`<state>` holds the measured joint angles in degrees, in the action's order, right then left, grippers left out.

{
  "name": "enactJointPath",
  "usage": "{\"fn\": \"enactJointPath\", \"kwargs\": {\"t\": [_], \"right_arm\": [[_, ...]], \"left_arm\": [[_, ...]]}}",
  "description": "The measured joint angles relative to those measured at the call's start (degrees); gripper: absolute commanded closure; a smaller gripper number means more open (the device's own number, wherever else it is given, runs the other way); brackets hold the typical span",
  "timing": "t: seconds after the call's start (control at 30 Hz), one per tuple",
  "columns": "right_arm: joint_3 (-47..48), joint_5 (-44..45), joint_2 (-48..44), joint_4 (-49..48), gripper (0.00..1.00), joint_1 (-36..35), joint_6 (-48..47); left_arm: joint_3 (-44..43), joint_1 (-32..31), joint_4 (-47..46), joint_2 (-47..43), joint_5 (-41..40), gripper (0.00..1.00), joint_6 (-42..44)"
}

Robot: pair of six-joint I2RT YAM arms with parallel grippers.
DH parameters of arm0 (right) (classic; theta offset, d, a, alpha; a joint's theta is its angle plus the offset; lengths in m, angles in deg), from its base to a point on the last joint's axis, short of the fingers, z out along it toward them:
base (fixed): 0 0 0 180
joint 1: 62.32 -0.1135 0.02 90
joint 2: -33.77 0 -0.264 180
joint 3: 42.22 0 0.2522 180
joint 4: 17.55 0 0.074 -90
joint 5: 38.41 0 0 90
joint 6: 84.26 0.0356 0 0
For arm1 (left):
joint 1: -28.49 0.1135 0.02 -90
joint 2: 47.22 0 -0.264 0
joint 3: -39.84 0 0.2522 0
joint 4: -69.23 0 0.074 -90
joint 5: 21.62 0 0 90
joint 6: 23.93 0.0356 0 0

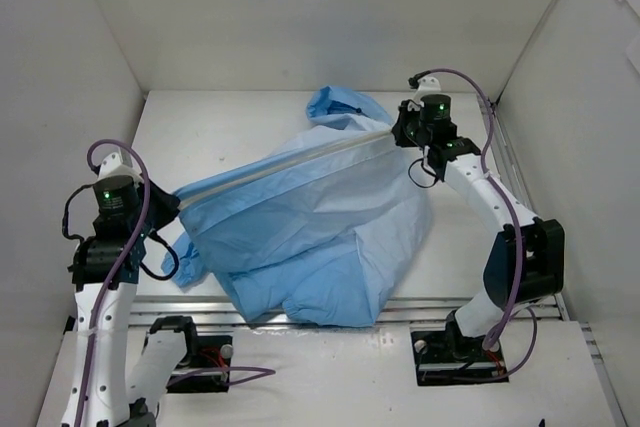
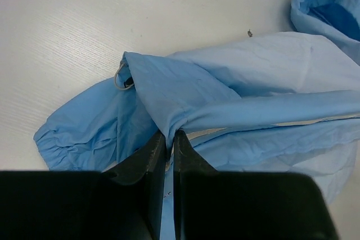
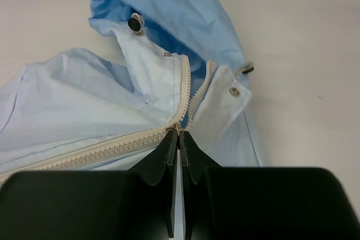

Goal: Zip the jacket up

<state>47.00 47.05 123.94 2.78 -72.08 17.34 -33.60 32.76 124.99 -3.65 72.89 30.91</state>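
The light-blue jacket [image 1: 320, 237] lies on the white table, pulled taut between both arms. Its white zipper strip [image 1: 290, 162] runs diagonally from lower left to upper right. My left gripper [image 1: 172, 205] is shut on the jacket's bottom hem beside the zipper's end [image 2: 170, 136]. At the collar end, my right gripper [image 1: 402, 132] is shut on the zipper pull [image 3: 179, 133]. The teeth [image 3: 101, 147] are joined to the left of the slider. Above it they part towards the collar, where two snaps [image 3: 135, 23] [image 3: 234, 91] show. The hood [image 1: 345, 105] lies behind.
White walls [image 1: 60, 67] close in the table on the left, back and right. A sleeve cuff [image 2: 56, 139] and a cord loop [image 2: 121, 77] lie near the left gripper. A metal rail [image 1: 300, 307] runs along the near edge by the arm bases.
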Motion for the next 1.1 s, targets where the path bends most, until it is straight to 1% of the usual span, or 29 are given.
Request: {"fn": "enactJointPath", "kwargs": {"t": [0.17,0.33,0.57,0.73,0.93,1.1], "right_arm": [[-0.8,3.7,0.0,0.5,1.0,-1.5,0.0],[-3.1,4.8,0.0,0.4,1.0,-1.4,0.2],[-4.2,5.3,0.0,0.6,1.0,4.6,1.4],[-4.1,10.8,0.0,1.1,1.0,9.8,2.9],[-1.2,13.9,0.0,4.3,1.0,9.6,4.2],[2.2,14.0,0.0,6.0,1.0,9.6,4.3]], "left_arm": [[-0.2,1.0,-0.2,0.3,0.1,1.0,0.6],[-1.4,2.4,-0.1,1.5,0.7,1.0,0.6],[-1.6,3.3,0.3,2.0,4.1,1.0,0.2],[-1.7,3.4,0.9,2.0,4.2,1.0,0.2],[-1.8,3.4,1.2,2.0,5.6,1.0,0.1],[-2.2,3.4,1.1,2.3,6.2,1.0,0.2]]}}
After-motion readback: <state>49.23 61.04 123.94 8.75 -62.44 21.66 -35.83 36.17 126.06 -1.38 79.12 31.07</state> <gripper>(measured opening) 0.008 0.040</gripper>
